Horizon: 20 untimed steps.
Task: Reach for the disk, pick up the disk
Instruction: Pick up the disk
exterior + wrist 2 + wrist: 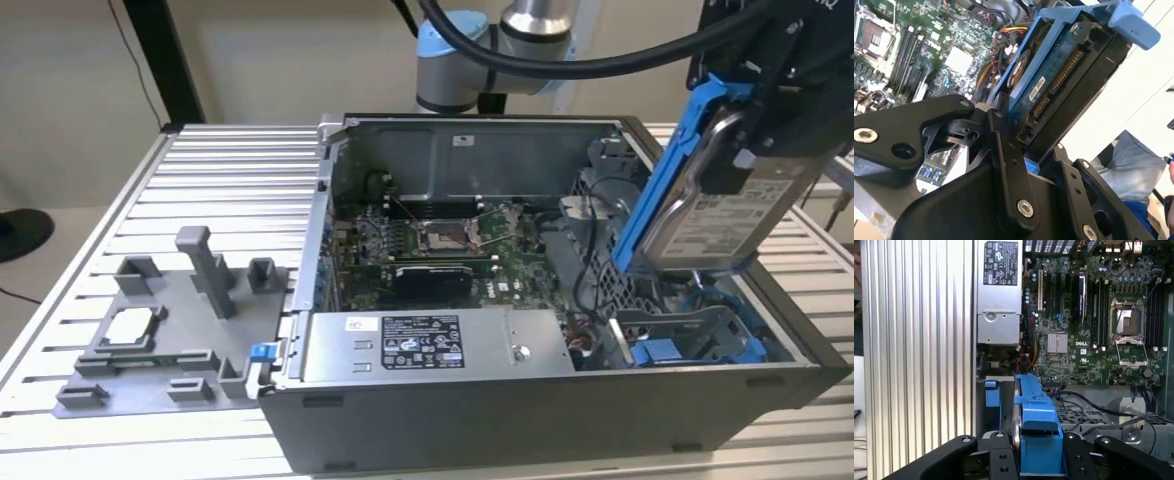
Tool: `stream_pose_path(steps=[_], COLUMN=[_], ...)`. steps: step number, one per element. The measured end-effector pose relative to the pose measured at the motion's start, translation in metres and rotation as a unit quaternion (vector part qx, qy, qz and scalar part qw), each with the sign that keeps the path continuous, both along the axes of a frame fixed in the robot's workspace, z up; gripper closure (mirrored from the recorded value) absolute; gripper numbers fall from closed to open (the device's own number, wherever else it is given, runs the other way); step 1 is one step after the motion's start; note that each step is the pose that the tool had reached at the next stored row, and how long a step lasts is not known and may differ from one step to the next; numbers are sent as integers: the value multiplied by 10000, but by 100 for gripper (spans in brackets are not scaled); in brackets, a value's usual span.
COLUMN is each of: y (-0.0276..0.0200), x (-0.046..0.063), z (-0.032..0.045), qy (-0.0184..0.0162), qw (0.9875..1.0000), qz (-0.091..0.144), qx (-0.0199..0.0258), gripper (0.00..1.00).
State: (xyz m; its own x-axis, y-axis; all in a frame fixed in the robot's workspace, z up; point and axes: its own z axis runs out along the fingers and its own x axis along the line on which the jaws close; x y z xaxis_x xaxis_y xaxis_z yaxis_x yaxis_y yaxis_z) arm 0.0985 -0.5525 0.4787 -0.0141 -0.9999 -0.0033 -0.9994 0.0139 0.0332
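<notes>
Silver-grey arm (534,20), light-blue joint caps, black cables, black screwed claw (1019,150).

The disk (714,215) is dull silver-grey metal with a white paper-like label, edged by glossy blue plastic rails. The claw (1004,150) holding it is matt black metal with bright screw heads. The computer case (534,420) is matt grey metal on a ribbed, brushed-metal table (227,190)

The open computer case (534,400) sits on a ribbed metal surface (227,180) — its motherboard (441,240) exposed, with the power supply (427,345) at the near wall. Beside the case (on the exterior view's left) lies a grey plastic fixture (160,340).
</notes>
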Motion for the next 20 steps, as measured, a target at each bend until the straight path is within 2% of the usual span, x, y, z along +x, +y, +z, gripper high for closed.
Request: stream_pose_path(steps=[16,20], y=[-319,-333], x=[162,167], z=[0,0], qy=[40,41], qw=[10000,10000], qz=[0,-1], qx=[0,0], gripper=[100,100])
